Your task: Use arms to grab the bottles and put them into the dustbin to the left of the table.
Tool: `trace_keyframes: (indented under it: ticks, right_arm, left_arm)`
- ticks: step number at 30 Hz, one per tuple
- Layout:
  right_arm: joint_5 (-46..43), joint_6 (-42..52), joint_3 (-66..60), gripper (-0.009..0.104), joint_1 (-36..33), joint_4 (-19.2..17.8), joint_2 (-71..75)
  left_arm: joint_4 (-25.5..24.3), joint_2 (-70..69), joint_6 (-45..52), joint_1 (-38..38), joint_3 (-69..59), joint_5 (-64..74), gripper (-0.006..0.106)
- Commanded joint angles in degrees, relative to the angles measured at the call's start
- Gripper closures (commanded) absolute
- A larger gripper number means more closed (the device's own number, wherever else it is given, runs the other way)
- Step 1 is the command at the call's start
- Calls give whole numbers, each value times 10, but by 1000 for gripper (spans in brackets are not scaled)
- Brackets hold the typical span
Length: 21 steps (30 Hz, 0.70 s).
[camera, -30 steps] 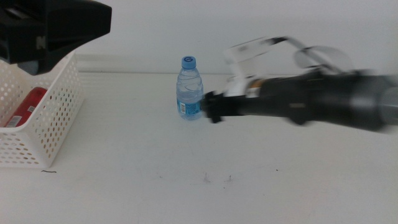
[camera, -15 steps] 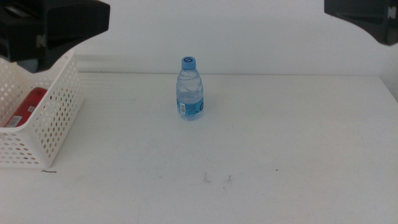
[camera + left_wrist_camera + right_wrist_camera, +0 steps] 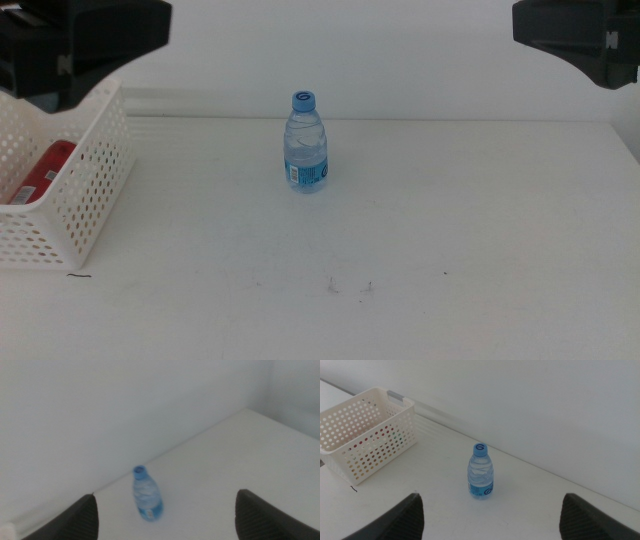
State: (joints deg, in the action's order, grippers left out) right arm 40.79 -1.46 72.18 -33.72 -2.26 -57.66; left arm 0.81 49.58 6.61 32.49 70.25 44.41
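One water bottle [image 3: 305, 143], one red can [image 3: 40, 172], one dustbin [image 3: 90, 190].

Two black, blocky robot arm bodies with angular edges, the left arm [image 3: 80, 45] bearing a faint pale marking, the right arm [image 3: 580, 35] likewise.

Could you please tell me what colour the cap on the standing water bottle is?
Blue; the clear plastic water bottle's round cap shows best in the right wrist view.

Bottle: you see 1 clear plastic water bottle with a blue cap [image 3: 305, 143] upright mid-table, far side.
Can: your red can [image 3: 42, 171] lies inside the basket.
Dustbin: white perforated plastic basket [image 3: 85, 190] at your table's left edge.
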Motion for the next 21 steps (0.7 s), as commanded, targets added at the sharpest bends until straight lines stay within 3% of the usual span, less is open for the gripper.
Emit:
trace_keyframes:
  ticks: [1, 4, 8, 13, 21]
  right_arm:
    - [-4, 0, 0, 9, 4, -5, 2]
    - [-4, 0, 0, 9, 4, -5, 2]
    - [-4, 0, 0, 9, 4, -5, 2]
    - [-4, 0, 0, 9, 4, -5, 2]
    - [-4, 0, 0, 9, 4, -5, 2]
  left_arm:
    - [-30, -2, -6, 1, -18, -27, 7]
    - [-22, -22, -7, 1, -130, -168, 7]
    - [-26, -28, -7, 1, -375, -511, 7]
    - [30, 28, -86, 1, -590, -820, 7]
    - [64, 112, -74, 1, -631, -845, 7]
